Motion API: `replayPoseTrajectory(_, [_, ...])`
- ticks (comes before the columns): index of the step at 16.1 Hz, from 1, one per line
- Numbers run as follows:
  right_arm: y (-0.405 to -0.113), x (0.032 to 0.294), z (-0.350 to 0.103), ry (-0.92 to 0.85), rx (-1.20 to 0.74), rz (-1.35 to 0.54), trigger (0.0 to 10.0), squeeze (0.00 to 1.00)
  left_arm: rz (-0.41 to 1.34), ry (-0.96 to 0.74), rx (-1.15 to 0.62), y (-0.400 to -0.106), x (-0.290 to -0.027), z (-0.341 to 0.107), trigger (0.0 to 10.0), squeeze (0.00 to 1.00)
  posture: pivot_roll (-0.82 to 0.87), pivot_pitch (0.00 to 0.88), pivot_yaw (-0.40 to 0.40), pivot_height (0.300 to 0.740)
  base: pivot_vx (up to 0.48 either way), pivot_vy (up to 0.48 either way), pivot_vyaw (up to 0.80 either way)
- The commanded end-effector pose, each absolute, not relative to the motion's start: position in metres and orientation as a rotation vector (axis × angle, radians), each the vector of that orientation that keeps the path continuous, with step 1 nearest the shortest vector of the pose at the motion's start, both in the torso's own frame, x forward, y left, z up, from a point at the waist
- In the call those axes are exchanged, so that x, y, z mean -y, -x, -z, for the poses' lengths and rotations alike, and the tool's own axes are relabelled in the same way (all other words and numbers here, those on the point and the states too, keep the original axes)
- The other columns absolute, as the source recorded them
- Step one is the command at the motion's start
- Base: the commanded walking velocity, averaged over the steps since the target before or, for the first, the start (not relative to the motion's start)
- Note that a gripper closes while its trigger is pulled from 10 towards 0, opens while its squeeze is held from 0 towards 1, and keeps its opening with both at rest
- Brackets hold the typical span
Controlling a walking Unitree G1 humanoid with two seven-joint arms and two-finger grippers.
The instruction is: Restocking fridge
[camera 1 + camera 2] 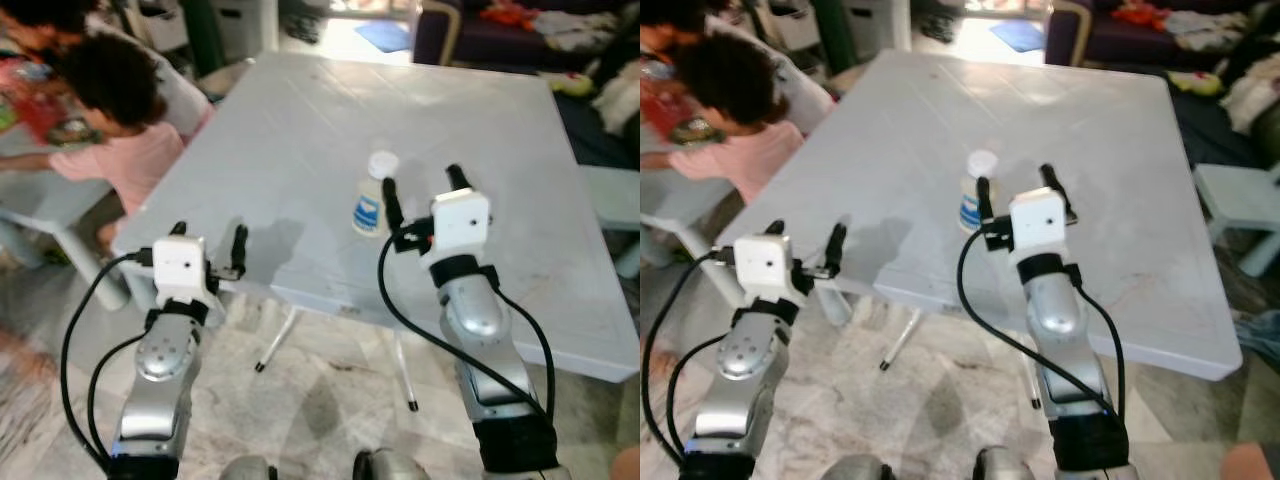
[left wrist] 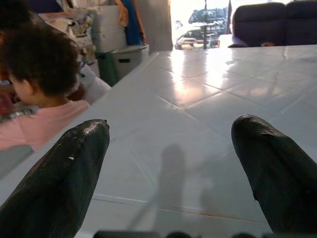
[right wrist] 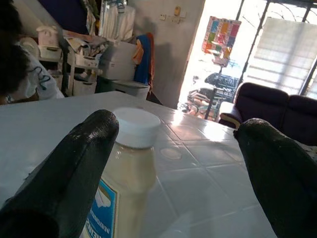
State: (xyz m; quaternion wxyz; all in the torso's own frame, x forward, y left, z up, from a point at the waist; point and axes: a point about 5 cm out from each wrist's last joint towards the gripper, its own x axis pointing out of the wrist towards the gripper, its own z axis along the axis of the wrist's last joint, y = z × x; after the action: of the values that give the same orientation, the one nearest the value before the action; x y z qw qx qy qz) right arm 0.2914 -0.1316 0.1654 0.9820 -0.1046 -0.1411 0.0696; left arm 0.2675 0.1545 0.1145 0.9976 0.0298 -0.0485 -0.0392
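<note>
At far left a person in a pink shirt is cut off by the frame edge, beside the white table. The left gripper hovers spread at the table's near edge. The white-capped jar, label only partly readable, stands just left of the right gripper, fingers apart; a dark sofa sits beyond.

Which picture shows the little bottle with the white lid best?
The right wrist view: the bottle is close, with white lid and blue label clear, beside one finger. Both eye views show it small on the white table.
</note>
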Motion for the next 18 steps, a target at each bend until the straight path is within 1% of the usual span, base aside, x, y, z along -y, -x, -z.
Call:
replayPoseTrajectory(1, [-0.295, 0.135, -0.166, 0.204, 0.279, -0.133, 10.0, 0.00, 0.096, -0.069, 0.106, -0.268, -0.151, -0.116, 10.0, 0.00, 0.07, 0.031, 0.045, 0.740, 0.000, 0.000, 0.00])
replayPoseTrajectory(3, [-0.305, 0.133, -0.168, 0.191, 0.273, -0.185, 10.0, 0.00, 0.104, -0.073, 0.109, -0.269, -0.149, -0.116, 10.0, 0.00, 0.07, 0.034, 0.046, 0.740, 0.000, 0.000, 0.00])
replayPoseTrajectory(5, [-0.313, 0.135, -0.172, 0.192, 0.273, -0.192, 10.0, 0.00, 0.110, -0.077, 0.110, -0.268, -0.148, -0.116, 10.0, 0.00, 0.08, 0.034, 0.045, 0.740, 0.000, 0.000, 0.00])
replayPoseTrajectory(7, [-0.318, 0.133, -0.172, 0.190, 0.268, -0.239, 10.0, 0.00, 0.107, -0.078, 0.111, -0.268, -0.149, -0.116, 10.0, 0.00, 0.08, 0.037, 0.044, 0.740, 0.000, 0.000, 0.00])
replayPoseTrajectory(8, [-0.320, 0.130, -0.171, 0.159, 0.252, -0.278, 10.0, 0.00, 0.104, -0.081, 0.110, -0.267, -0.149, -0.116, 10.0, 0.00, 0.09, 0.039, 0.042, 0.740, 0.000, 0.000, 0.00])
replayPoseTrajectory(9, [-0.321, 0.128, -0.173, 0.153, 0.262, -0.287, 10.0, 0.54, 0.104, -0.081, 0.111, -0.267, -0.149, -0.116, 10.0, 0.00, 0.09, 0.039, 0.042, 0.740, 0.000, 0.000, 0.00])
replayPoseTrajectory(10, [-0.322, 0.124, -0.175, 0.145, 0.267, -0.328, 10.0, 1.00, 0.102, -0.084, 0.112, -0.267, -0.149, -0.116, 10.0, 0.00, 0.09, 0.040, 0.041, 0.740, 0.000, 0.000, 0.00])
replayPoseTrajectory(11, [-0.323, 0.123, -0.175, 0.159, 0.269, -0.326, 10.0, 1.00, 0.101, -0.085, 0.112, -0.266, -0.150, -0.116, 10.0, 0.00, 0.09, 0.041, 0.041, 0.740, 0.000, 0.000, 0.00])
replayPoseTrajectory(13, [-0.326, 0.125, -0.174, 0.180, 0.262, -0.328, 10.0, 0.00, 0.101, -0.087, 0.111, -0.266, -0.150, -0.117, 10.0, 0.00, 0.09, 0.043, 0.043, 0.740, 0.000, 0.000, 0.00])
replayPoseTrajectory(18, [-0.338, 0.127, -0.174, 0.174, 0.225, -0.364, 10.0, 0.00, 0.107, -0.090, 0.108, -0.267, -0.148, -0.116, 10.0, 0.00, 0.09, 0.050, 0.045, 0.740, 0.000, 0.000, 0.00])
